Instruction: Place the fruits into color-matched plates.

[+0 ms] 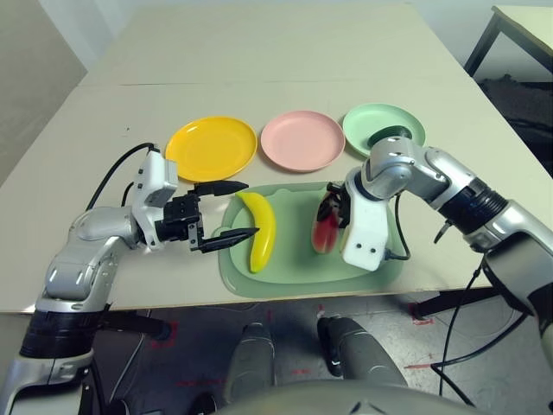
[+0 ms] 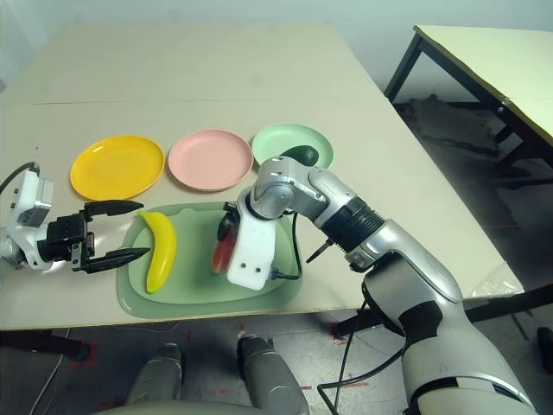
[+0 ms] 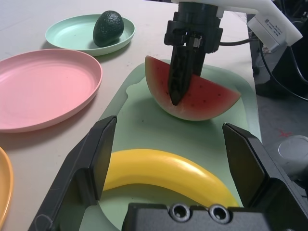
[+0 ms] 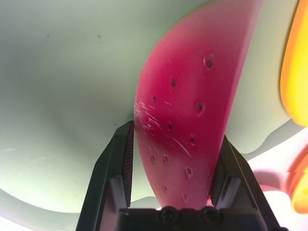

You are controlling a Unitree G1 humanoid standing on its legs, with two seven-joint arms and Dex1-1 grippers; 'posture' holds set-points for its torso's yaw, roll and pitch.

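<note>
My right gripper (image 4: 171,192) has its jaws closed against the two flat faces of the watermelon wedge (image 3: 192,94), which sits on the cutting mat (image 1: 298,268); my left gripper (image 1: 226,210) stands wide open just beside the banana (image 1: 258,226), its fingers not around it. The avocado (image 3: 108,28) already rests in the mint green plate (image 3: 65,36). To do this well, I judge I should lift the wedge straight up before swinging to the pink plate (image 1: 302,140) beyond my jaws.
</note>
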